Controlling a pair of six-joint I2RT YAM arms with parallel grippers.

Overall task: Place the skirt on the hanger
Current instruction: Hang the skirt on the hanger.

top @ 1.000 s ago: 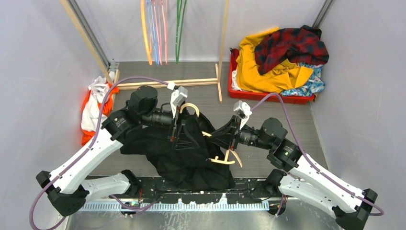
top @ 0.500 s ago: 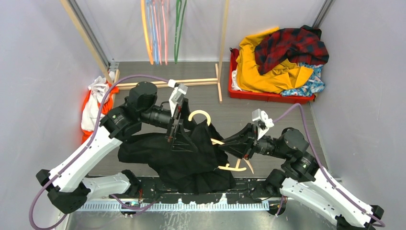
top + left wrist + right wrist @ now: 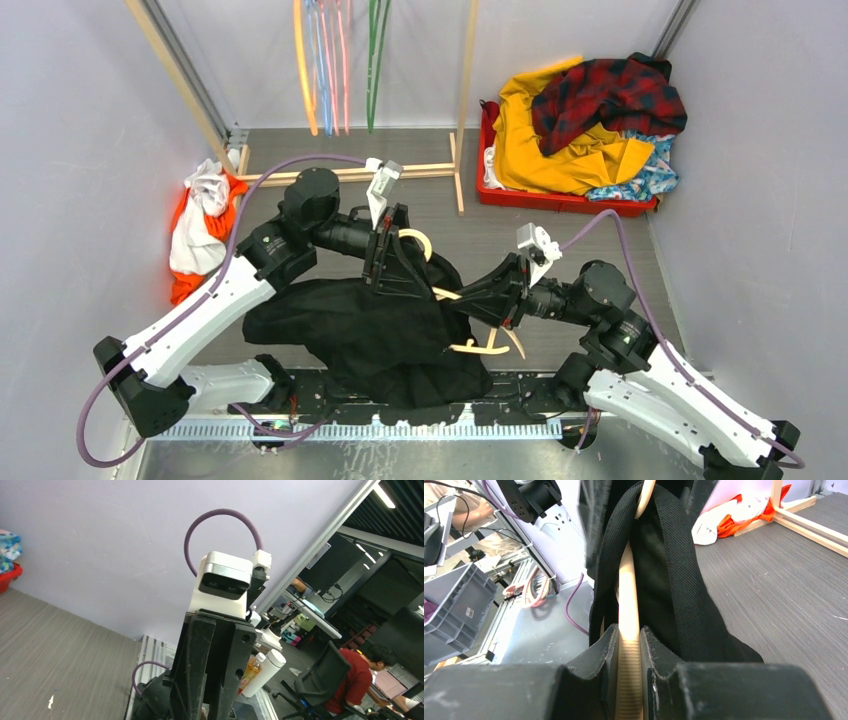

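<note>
Your right hand [image 3: 628,636] clamps the wooden hanger [image 3: 626,580] inside the black garment [image 3: 676,580]; your left hand [image 3: 398,283] grips nothing yet.

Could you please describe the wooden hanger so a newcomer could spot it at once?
In the middle of the grey table lies a black garment. The hanger threads through it, clamped in the right gripper; it is the only curved pale wood, unlike the straight rack behind.

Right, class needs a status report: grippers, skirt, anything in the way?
Right gripper shut on wooden hanger. Left gripper over black garment, jaws unclear. Skirt is the black garment. Black garment occupies hanger.
</note>
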